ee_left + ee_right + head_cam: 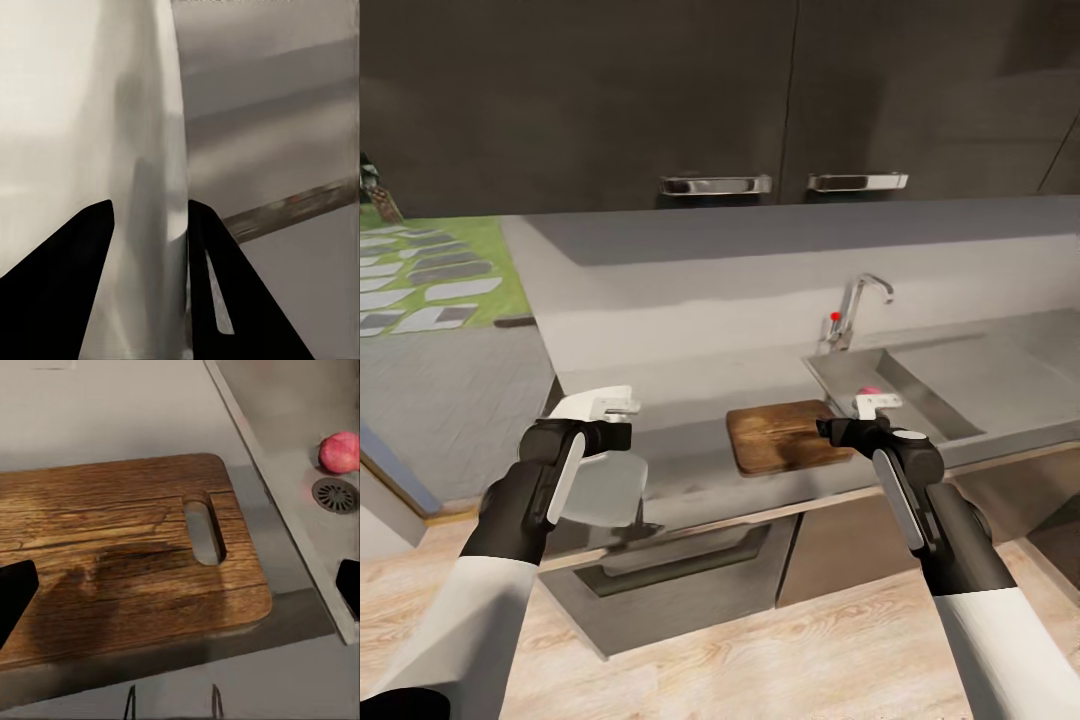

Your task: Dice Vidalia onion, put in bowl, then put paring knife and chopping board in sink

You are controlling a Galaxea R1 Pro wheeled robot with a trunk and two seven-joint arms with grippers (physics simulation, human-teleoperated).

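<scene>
The Vidalia onion (340,451) lies in the sink (920,385) beside the round drain (334,495), ahead of the right gripper (880,403), whose fingers are spread wide over the chopping board (785,437). The left gripper (605,405) is closed on the white bowl (603,485), which it holds above the countertop (690,405).

chopping board (112,555) dark brown, grained | Vidalia onion (339,451) pinkish-red | countertop (690,475) grey

Sink (920,385) basin open from above — tap (858,305) behind.
</scene>
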